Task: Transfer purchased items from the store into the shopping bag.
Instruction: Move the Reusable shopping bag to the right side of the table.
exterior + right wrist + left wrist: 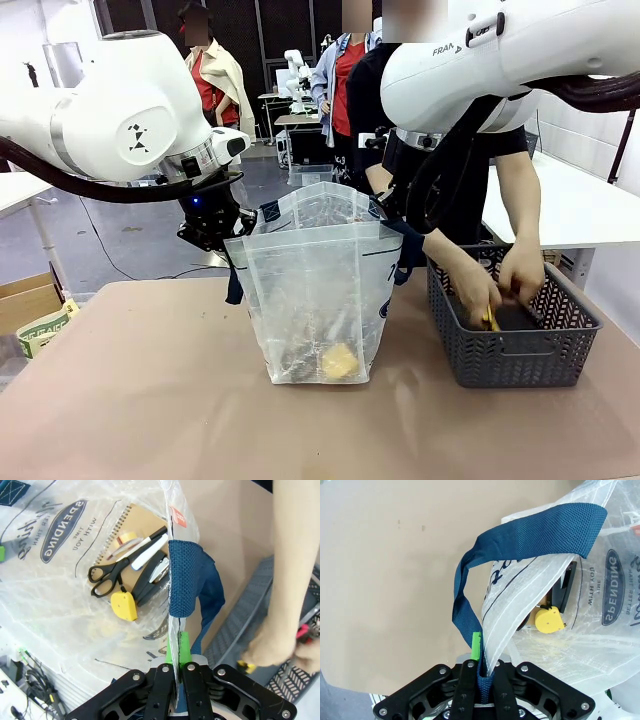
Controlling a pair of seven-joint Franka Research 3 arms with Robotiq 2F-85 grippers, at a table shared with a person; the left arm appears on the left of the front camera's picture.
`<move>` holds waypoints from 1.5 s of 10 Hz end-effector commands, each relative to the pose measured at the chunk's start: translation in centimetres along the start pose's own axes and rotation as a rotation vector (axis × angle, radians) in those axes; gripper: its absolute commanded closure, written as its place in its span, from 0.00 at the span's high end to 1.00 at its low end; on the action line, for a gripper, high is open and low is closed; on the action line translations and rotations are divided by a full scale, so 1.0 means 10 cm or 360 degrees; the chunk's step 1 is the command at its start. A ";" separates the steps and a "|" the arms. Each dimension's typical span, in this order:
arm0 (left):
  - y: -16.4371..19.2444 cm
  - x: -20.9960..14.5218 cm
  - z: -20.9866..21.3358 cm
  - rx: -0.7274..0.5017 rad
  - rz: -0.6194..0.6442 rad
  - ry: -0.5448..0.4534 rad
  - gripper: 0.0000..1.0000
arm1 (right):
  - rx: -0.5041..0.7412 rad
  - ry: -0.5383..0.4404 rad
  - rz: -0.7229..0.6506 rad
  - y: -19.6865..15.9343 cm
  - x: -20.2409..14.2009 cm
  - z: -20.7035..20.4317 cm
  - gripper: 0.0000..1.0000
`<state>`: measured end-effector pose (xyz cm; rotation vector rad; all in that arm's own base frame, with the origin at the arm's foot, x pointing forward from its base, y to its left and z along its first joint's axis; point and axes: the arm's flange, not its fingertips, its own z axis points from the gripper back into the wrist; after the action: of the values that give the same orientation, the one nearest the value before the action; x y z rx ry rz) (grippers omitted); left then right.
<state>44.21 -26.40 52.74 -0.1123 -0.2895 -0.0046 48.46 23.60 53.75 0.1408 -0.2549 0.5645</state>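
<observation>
At table centre: shopping bag (318, 290), upright, mouth held wide.
- Left claw (482, 656): fingers together, clamped on the shopping bag at its navy strap (520, 535).
- Right claw (178, 650): fingers together, clamped on the shopping bag at the opposite rim, beside that side's strap.
- Bag contents, on the bottom: spiral notebook (131, 524), black scissors (106, 575), yellow tape measure (124, 605), black stapler (150, 580), white pen (148, 555).

On the bag's right in the front view: grey basket (512, 358), with a person's hands (521, 272) reaching inside, a small yellow item (490, 321) between them.
</observation>
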 end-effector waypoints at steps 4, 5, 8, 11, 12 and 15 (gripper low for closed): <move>0.04 -0.01 0.00 0.0004 0.0030 -0.0002 0.00 | -0.0002 0.0000 -0.0015 -0.02 -0.01 0.00 0.00; 0.04 -0.01 0.00 0.0004 0.0030 -0.0002 0.00 | -0.0002 0.0000 -0.0015 -0.02 -0.01 0.00 0.00; 0.04 -0.01 0.00 0.0004 0.0030 -0.0002 0.00 | -0.0002 0.0000 -0.0015 -0.02 -0.01 0.00 0.00; 0.04 -0.01 0.00 0.0004 0.0030 -0.0002 0.00 | -0.0002 0.0000 -0.0015 -0.02 -0.01 0.00 0.00; 0.04 -0.01 0.00 0.0004 0.0030 -0.0002 0.00 | -0.0002 0.0000 -0.0015 -0.02 -0.01 0.00 0.00; 0.04 -0.01 0.00 0.0004 0.0030 -0.0002 0.00 | -0.0002 0.0000 -0.0015 -0.02 -0.01 0.00 0.00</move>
<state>44.21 -26.40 52.74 -0.1123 -0.2895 -0.0046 48.46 23.60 53.75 0.1408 -0.2549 0.5645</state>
